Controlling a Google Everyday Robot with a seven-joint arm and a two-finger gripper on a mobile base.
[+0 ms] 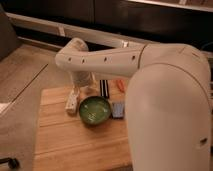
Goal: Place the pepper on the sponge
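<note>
The pepper [120,85] is a small orange-red piece lying on the wooden table [75,145], behind the blue sponge [118,109] and beside a black block. The sponge lies flat, touching the right side of the green bowl [95,110]. My gripper [75,100] hangs down from the white arm [105,60] above and behind the bowl, toward its left. It stands well above the table, open and holding nothing. It is well to the left of the pepper and the sponge. The big white arm body [170,110] hides the table's right part.
A narrow black rectangular block [104,88] lies behind the bowl, left of the pepper. Dark cabinets with a pale rail [45,26] run along the back. Grey floor [20,85] lies to the left of the table's edge.
</note>
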